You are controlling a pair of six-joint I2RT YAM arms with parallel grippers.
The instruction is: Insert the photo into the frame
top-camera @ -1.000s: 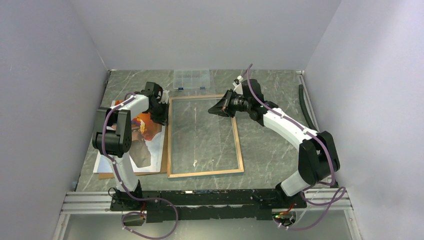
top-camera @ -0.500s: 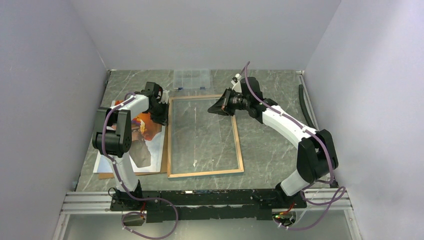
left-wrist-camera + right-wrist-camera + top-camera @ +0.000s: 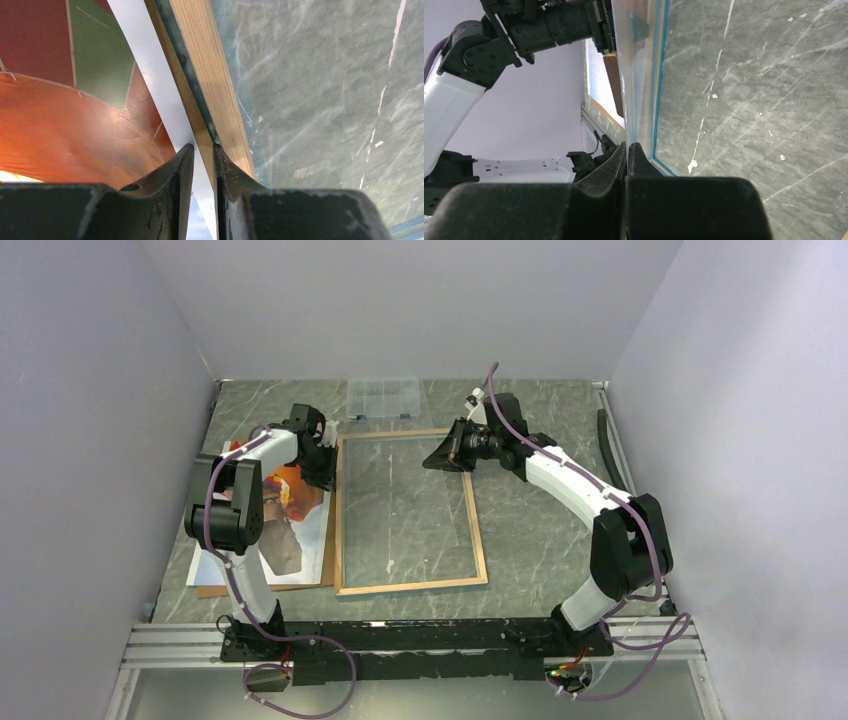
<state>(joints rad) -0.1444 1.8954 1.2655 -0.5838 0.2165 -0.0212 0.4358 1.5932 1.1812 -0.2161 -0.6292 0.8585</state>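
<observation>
Two grippers were logged | left gripper (image 3: 201, 150) narrowly parted at edge of the photo (image 3: 75, 125) | right gripper (image 3: 628, 145) closed by the frame (image 3: 215, 85), hold unclear | risk judged: backing board (image 3: 265, 587) caught too, print creased

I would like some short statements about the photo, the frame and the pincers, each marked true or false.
1. The photo lies picture side up, left of the frame. True.
2. The photo is already inside the frame. False: it lies beside it, on a brown board.
3. The right pincer is wide open. False: it is shut.
4. A clear plastic box stands beyond the frame. True.
5. The frame shows its blue front upward. False: its wood-coloured back faces up.
</observation>
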